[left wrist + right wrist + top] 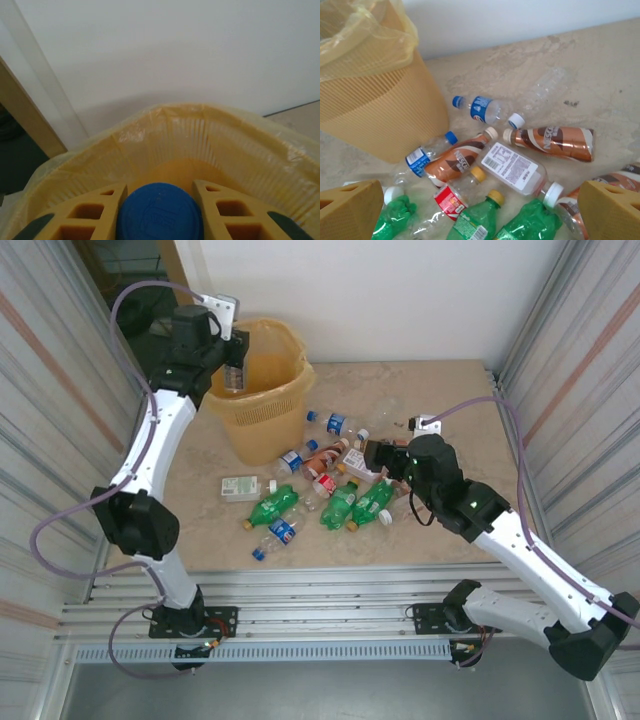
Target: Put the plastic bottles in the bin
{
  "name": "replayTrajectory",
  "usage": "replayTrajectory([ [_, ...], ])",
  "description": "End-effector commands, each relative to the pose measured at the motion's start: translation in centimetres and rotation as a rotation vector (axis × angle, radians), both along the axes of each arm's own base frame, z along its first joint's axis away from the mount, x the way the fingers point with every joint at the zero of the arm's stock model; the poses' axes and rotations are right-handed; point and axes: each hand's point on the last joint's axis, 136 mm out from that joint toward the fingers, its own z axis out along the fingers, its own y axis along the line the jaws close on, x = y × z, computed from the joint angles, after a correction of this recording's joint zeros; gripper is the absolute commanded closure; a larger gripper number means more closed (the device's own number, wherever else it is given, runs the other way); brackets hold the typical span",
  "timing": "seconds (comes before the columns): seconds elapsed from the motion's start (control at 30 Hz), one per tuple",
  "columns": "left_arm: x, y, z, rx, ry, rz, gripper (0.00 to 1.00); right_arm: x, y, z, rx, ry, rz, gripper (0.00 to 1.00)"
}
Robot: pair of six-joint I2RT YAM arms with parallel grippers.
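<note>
Seen from above, the left gripper (234, 368) hangs over the near-left rim of the bin (268, 425), which stands at the far left of the table (450, 400); at that size its load is hard to make out. The left wrist camera settles it: the yellow fingers (82, 215) are clamped on either side of a blue-capped bottle (160, 212), whose body is hidden below the cap. Beyond the cap lies the bin's mouth, with the translucent bag liner (210, 125) folded over the rim and the bottom hidden behind the cap. The other plastic bottles (325, 485) lie loose on the table, just right of and in front of the bin. The overhead view places the right gripper (366, 455) high over the right side of that heap. Its own camera shows the jaws standing wide apart with nothing between them, and makes the labels clear: three brown-labelled bottles (555, 142), a blue-labelled clear one (482, 109) near the bin's wall, a white-labelled one (515, 167), a red-labelled one (451, 200) and green bottles (470, 225) nearest the fingers.
</note>
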Motion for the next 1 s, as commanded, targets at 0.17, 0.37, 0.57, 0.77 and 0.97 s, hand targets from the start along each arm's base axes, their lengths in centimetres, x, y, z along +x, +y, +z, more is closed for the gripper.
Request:
replayTrajectory([
  [0.17, 2.2, 2.3, -3.2, 0.048, 0.06, 0.105, 0.99, -0.2, -2.6, -2.2, 0.02, 0.101, -0.13, 0.02],
  [0.37, 3.2, 3.0, -6.1, 0.047, 0.123, 0.144, 0.89, -0.3, -3.8, -3.4, 0.031, 0.148, -0.18, 0.02],
  [0.57, 3.5, 3.1, -7.9, 0.037, 0.163, 0.16, 0.72, -0.3, -4.9, -5.5, 0.028, 0.221, -0.245, 0.02],
  [0.77, 3.3, 2.9, -7.5, 0.014, 0.161, 0.154, 0.57, -0.7, -6.4, -7.1, 0.057, 0.292, -0.303, 0.02],
  [0.97, 2.7, 2.7, -5.3, -0.018, 0.126, 0.141, 0.39, -0.8, -7.1, -8.7, 0.075, 0.35, -0.336, 0.02],
])
